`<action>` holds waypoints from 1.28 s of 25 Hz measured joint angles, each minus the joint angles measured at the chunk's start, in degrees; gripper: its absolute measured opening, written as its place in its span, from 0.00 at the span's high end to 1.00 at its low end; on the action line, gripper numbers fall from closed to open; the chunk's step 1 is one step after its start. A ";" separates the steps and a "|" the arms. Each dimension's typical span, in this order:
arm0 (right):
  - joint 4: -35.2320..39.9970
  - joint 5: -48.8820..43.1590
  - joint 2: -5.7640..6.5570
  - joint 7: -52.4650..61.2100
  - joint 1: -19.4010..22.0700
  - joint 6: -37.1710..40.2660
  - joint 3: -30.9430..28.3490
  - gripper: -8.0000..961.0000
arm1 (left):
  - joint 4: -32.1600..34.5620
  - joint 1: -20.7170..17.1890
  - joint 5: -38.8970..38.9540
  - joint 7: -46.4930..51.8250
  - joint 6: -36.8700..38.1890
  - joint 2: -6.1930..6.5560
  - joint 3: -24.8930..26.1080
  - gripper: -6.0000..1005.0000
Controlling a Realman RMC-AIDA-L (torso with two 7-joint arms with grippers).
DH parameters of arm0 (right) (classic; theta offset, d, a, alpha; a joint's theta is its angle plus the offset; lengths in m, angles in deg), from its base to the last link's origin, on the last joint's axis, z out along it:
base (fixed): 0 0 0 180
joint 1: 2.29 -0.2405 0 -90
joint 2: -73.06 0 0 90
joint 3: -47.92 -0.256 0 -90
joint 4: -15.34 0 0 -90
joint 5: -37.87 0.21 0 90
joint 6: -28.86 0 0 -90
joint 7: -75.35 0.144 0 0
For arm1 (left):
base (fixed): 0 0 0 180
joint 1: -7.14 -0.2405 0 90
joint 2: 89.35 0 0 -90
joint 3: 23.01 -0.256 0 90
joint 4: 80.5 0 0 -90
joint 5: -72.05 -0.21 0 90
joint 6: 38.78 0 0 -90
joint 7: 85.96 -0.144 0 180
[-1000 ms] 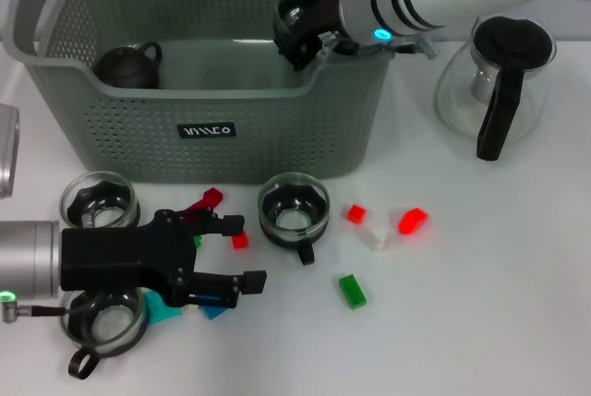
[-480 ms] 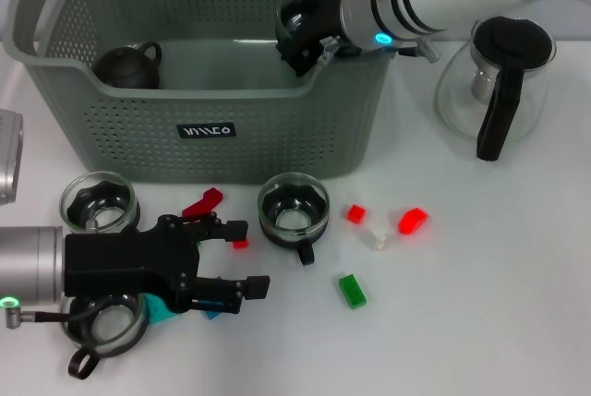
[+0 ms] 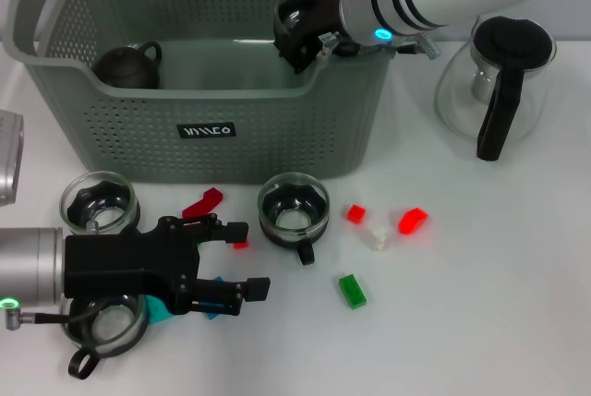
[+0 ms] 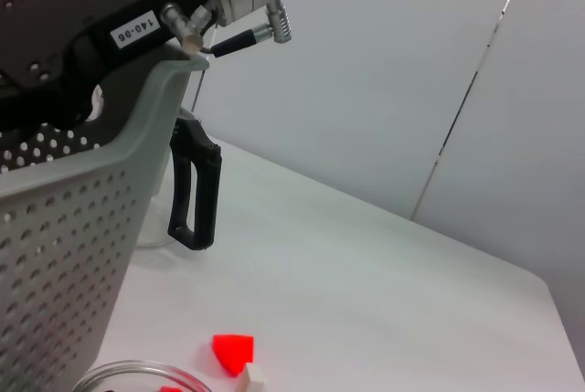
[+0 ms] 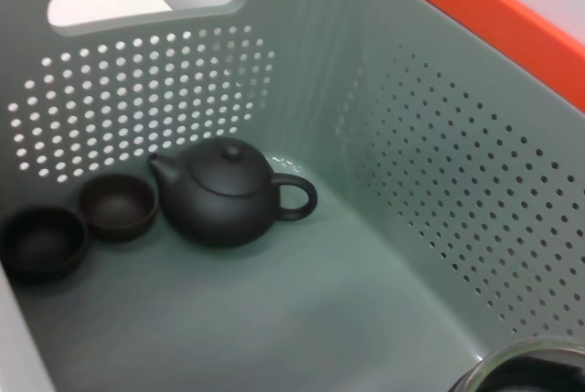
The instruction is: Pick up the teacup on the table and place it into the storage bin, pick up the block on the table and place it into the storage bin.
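While the storage bin (image 3: 208, 114) sits at the far side of the bench (image 3: 480, 276), I see a glass teacup (image 3: 303, 16) held over the bin's right end, just inside the rim, by the right gripper (image 3: 309, 41), whose jaws are closed on it. From the right wrist view the rim of that cup shows at the edge, above the bin's floor. Inside the bin, toward its left end, rest a dark teapot (image 5: 222, 193) and two small dark cups (image 5: 80, 226) beside it.

Just in front of the bin's front wall stands a second glass teacup (image 3: 294, 209) on the bench, handle pointing away from the bin. To the right of that cup lie a small red block (image 3: 355, 213), a white block (image 3: 375, 237) and a larger red block (image 3: 413, 221); a green block (image 3: 351, 290) lies farther from the bin. A red strip-shaped block (image 3: 203, 201) lies near the bin's label.

My left gripper (image 3: 235, 258) hovers low in front of the bin's left half, jaws spread apart with nothing between them; a small red block (image 3: 240, 243) lies on the bench below the far fingertip, and blue pieces (image 3: 162, 308) lie under it. Two more glass cups (image 3: 97, 202) flank that arm. A glass pot with a black handle (image 3: 494, 78) stands right of the bin.
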 joint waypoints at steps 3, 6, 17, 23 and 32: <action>1.12 0.00 0.05 0.04 0.42 1.03 -0.04 0.87 | 0.00 0.00 0.02 0.00 0.09 0.00 0.00 0.10; 1.55 0.00 0.12 0.15 0.55 1.61 -0.11 0.87 | 0.00 0.00 0.03 0.00 0.16 0.00 0.00 0.10; 6.49 0.00 0.15 0.18 3.07 2.44 0.15 0.59 | 0.00 -0.66 0.20 0.01 0.20 0.00 0.00 0.10; 17.75 -0.01 0.14 -0.08 9.59 3.10 -0.02 0.43 | 0.13 -0.95 0.25 0.00 0.40 0.01 0.08 0.10; 41.17 8.36 0.18 -3.23 25.42 7.25 -1.55 0.36 | 0.38 -0.98 0.24 0.16 0.70 0.30 0.08 0.10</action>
